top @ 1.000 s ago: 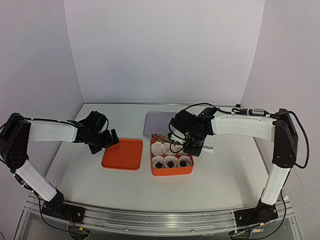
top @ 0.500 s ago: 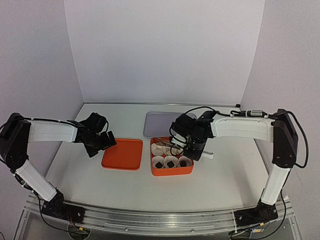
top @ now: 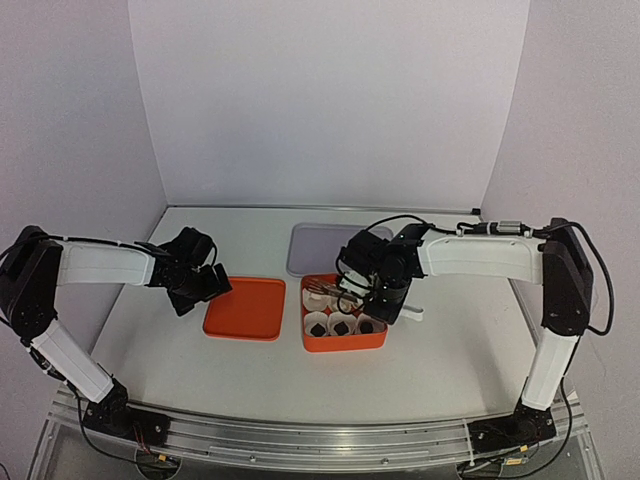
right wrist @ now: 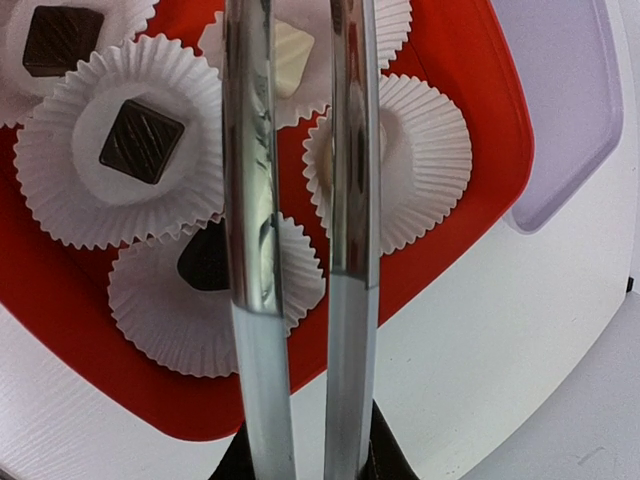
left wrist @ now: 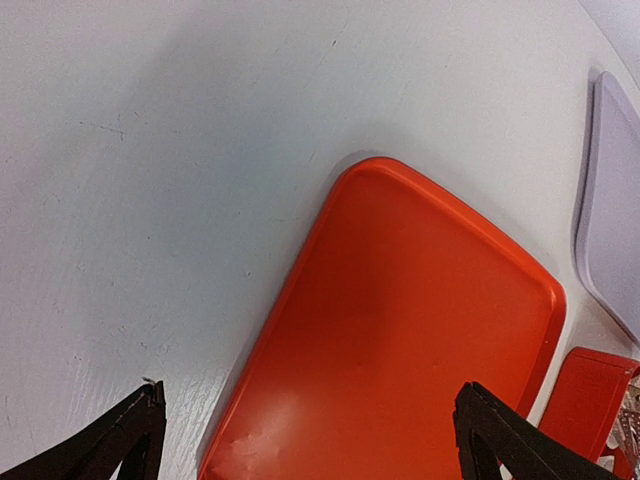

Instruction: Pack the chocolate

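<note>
**Tongs hanging over the filled box**

Top view: the right gripper [top: 383,292] is clamping a pair of metal tongs [top: 325,289] and holding them over the orange box [top: 345,343] on the white table [top: 440,360]. The chocolate [top: 341,326] is sitting in white paper cups [top: 316,316] inside that box, with three dark pieces along the near row. The left gripper [top: 200,288] is hanging wide open just beside the left edge of a flat orange lid [top: 245,310]. A lilac tray [top: 315,245] is lying behind the box.

Left wrist view: the black fingertips [left wrist: 125,440] are standing far apart over the lid's edge, gripping nothing.

Right wrist view: the tongs' arms are running nearly parallel with a narrow gap between them, and their tips are out of frame. Beneath them, three dark pieces and one cream piece are each resting in a cup. Another cup is partly hidden behind one arm.
</note>
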Controlling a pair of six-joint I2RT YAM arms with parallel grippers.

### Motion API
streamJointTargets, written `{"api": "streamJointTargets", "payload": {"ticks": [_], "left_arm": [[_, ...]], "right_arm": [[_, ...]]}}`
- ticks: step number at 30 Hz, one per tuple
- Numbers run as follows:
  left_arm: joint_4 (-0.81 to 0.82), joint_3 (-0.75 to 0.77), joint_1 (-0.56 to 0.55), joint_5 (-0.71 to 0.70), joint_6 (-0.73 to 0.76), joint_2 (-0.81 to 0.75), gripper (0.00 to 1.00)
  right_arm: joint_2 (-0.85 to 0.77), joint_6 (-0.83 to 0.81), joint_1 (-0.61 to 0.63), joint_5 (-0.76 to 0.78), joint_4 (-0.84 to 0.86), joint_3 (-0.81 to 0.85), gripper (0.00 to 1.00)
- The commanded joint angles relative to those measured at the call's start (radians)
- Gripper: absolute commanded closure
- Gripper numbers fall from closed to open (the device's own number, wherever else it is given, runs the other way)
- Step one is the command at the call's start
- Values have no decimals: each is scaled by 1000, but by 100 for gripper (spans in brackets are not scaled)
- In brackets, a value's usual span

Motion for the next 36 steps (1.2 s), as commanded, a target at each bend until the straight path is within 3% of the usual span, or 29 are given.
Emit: {"api": "streamJointTargets", "payload": {"ticks": [1,15,29,32,36], "left_arm": [[-6,-20,7,-24,-16,3,0],[4,-28,6,-24,-22,-11,0],[22,-31,7,-23,-27,-9,0],[21,-29,6,-31,-18,1,0],[13,-9,10,-39,11,31,0]], "right_arm": [[8,24,8,-18,18,44,78],[-43,49,13,-33,17,37,66],[-211,111,12,-29,15,47,66],[-259,165,12,37,18,23,66],[-320,324,-5,246,17,-18,66]]}}
